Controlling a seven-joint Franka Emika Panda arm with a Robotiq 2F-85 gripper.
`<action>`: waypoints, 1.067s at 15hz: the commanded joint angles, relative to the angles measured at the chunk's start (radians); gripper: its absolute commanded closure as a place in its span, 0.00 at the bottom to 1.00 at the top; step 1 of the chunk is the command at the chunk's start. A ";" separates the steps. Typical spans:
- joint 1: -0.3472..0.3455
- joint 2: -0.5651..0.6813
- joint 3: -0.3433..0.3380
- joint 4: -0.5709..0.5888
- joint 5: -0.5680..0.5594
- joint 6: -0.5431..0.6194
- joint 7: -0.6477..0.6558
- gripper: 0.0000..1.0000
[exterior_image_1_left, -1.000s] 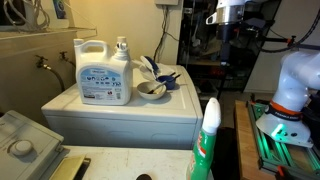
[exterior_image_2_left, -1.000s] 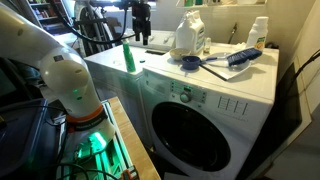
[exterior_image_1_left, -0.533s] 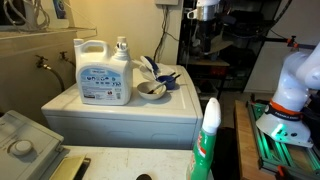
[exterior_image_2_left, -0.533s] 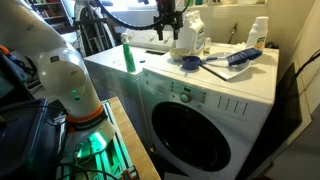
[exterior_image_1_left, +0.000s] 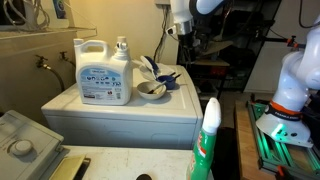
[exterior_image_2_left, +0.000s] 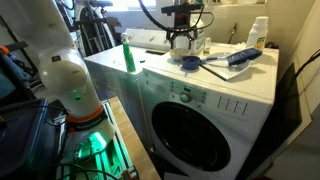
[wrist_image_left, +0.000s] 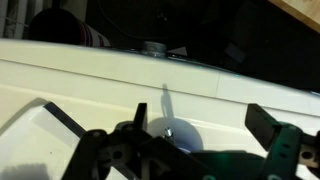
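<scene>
Now that the arm has swung in, the gripper (exterior_image_2_left: 182, 42) hangs above the bowl (exterior_image_2_left: 190, 62) near the front edge of the washer top (exterior_image_2_left: 150, 65), jaws wide apart and empty. To the right lies the brush (exterior_image_2_left: 238, 57), flat, its long axis along that edge, head toward the right corner.

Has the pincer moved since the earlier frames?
Yes. In an exterior view the pincer has swung leftward, toward the large white detergent jug standing on the white washer.
</scene>
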 joint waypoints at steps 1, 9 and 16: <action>0.019 0.060 0.016 0.032 0.009 0.023 -0.001 0.00; 0.021 0.179 0.022 0.082 -0.066 0.063 0.057 0.20; 0.028 0.254 0.020 0.131 -0.167 0.086 0.082 0.39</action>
